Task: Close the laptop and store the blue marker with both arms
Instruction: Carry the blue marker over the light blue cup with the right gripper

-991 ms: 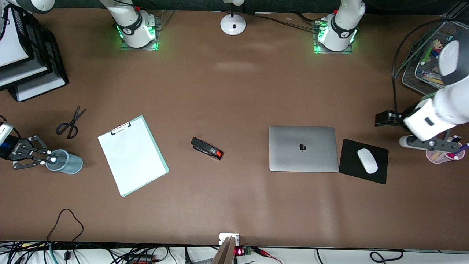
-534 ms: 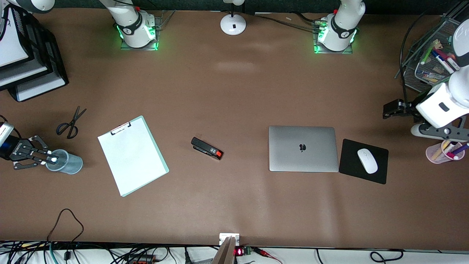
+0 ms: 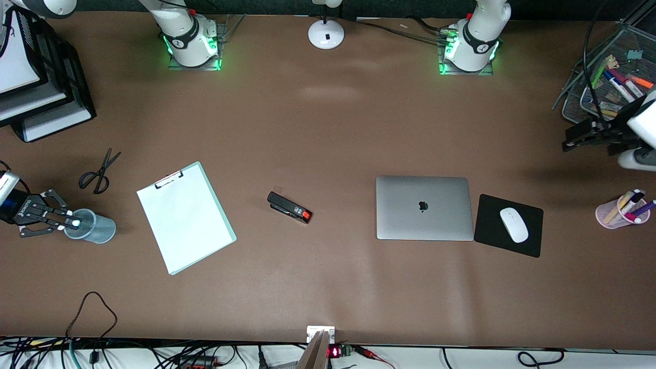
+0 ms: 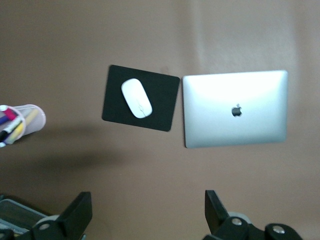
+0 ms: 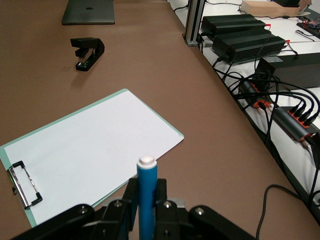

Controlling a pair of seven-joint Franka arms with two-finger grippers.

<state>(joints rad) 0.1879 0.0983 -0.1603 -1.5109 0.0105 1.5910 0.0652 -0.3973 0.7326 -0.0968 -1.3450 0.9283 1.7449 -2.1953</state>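
Observation:
The silver-grey laptop [image 3: 423, 207] [image 4: 235, 107] lies shut on the table, lid logo up, toward the left arm's end. The blue marker [image 5: 147, 180] sits between the fingers of my right gripper [image 3: 65, 222] [image 5: 146, 195], which is shut on it. Its white end [image 3: 75, 223] is at the rim of a clear bluish cup [image 3: 97, 228] at the right arm's end. My left gripper [image 3: 578, 137] [image 4: 145, 212] is open and empty. It hangs high by the wire basket, over the table's edge at the left arm's end.
A black mouse pad [image 3: 492, 241] with a white mouse [image 3: 513, 224] lies beside the laptop. A pink pen cup [image 3: 621, 212], wire basket [image 3: 574, 105], stapler [image 3: 289, 207], clipboard [image 3: 185, 217], scissors [image 3: 98, 171], paper trays [image 3: 46, 120] and a lamp base [image 3: 326, 34] also stand here.
The left arm has pulled away from over the pink cup toward the wire basket and the table's end, fingers still open. The right arm and marker have not moved.

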